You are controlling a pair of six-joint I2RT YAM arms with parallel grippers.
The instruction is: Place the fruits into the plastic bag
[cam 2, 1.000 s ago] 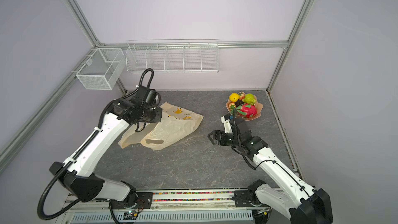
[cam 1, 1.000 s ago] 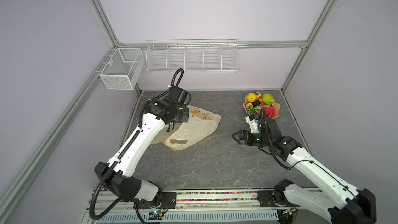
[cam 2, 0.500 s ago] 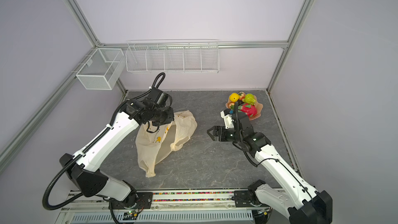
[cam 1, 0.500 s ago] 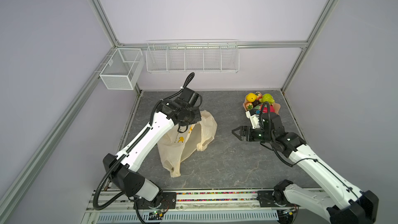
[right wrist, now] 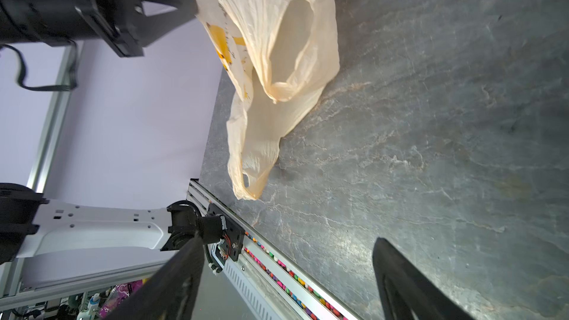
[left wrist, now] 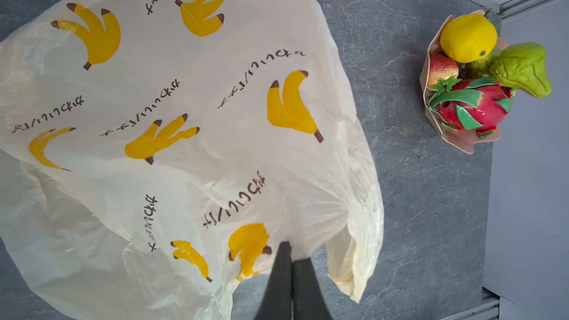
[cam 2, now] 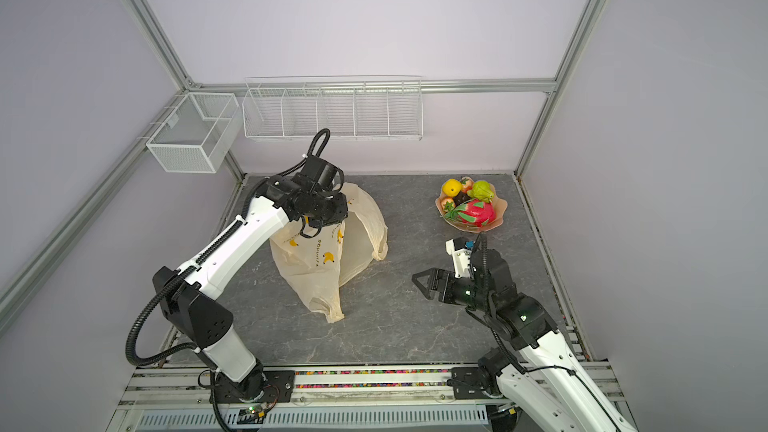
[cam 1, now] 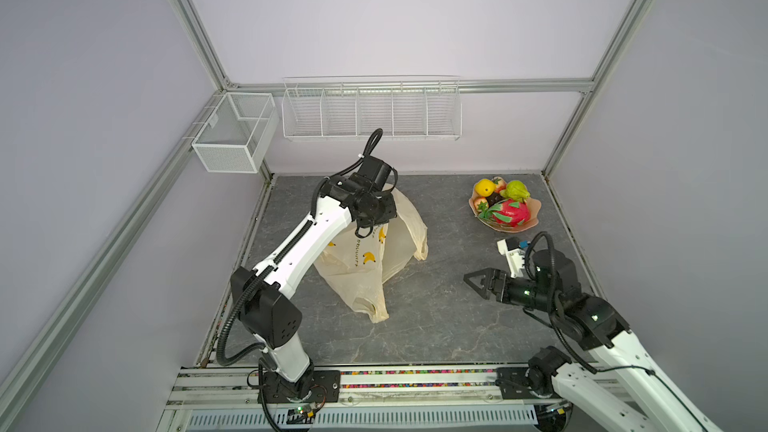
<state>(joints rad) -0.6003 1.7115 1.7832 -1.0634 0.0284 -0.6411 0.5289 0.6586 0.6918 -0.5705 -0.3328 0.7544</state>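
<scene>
L gripper (left wrist: 291, 252) clamped on plastic bag (cam 1: 365, 268), lower end on table (cam 1: 436, 326). All fruits (cam 1: 505, 211) in peach bowl (cam 1: 532, 224). R gripper (right wrist: 289, 241) jaws apart, empty.

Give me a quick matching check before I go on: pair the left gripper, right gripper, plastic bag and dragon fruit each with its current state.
Things:
1. left gripper
2. right gripper
3. plastic bag
4. dragon fruit

States:
A. lying in the peach bowl with the other fruits
B. jaws wide open, holding nothing
C. jaws shut, pinching thin plastic
D. hanging from one held edge, lower end on the table

Pairs: 1-C, 2-B, 3-D, 4-A
</scene>
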